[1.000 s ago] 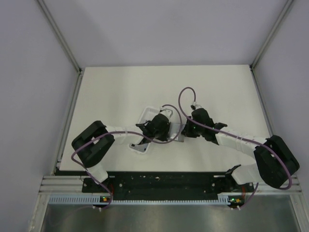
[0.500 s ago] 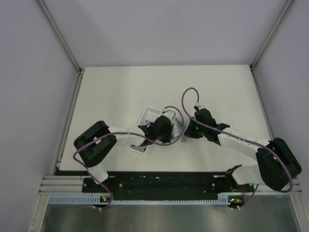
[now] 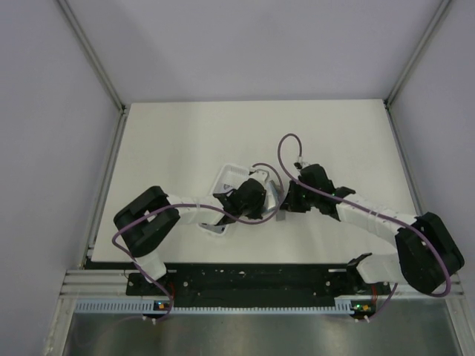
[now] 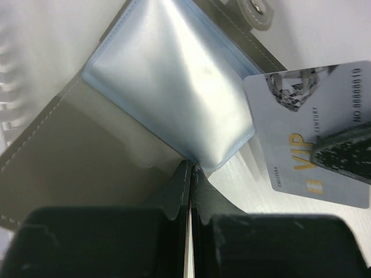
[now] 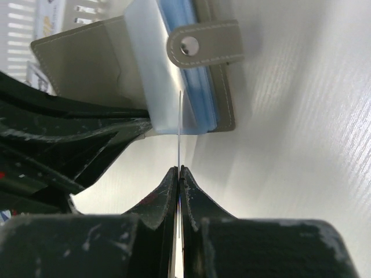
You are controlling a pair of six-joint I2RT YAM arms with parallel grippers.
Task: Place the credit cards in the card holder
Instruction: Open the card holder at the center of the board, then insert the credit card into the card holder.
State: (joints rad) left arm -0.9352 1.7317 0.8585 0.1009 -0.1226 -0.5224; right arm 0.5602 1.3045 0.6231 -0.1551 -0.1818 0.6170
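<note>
The card holder (image 4: 87,156) hangs open, a grey flap with clear bluish pockets (image 4: 174,81) and a snap tab (image 5: 203,43). My left gripper (image 4: 190,168) is shut on the lower corner of a pocket. My right gripper (image 5: 179,171) is shut on a silvery credit card (image 4: 301,121) marked VIP, seen edge-on in the right wrist view (image 5: 179,133). The card's far edge meets the pocket's open side; I cannot tell whether it is inside. In the top view both grippers (image 3: 261,200) (image 3: 288,199) face each other across the holder (image 3: 274,194) at mid-table.
A long white ribbed tray (image 3: 225,180) lies under and behind the left gripper; it shows at the left wrist view's left edge (image 4: 8,87) and in the right wrist view's top left (image 5: 64,17). Its near end (image 3: 214,227) holds something grey.
My right gripper has barely moved, still holding the card at the holder. My left gripper has shifted slightly right, still holding the holder.
</note>
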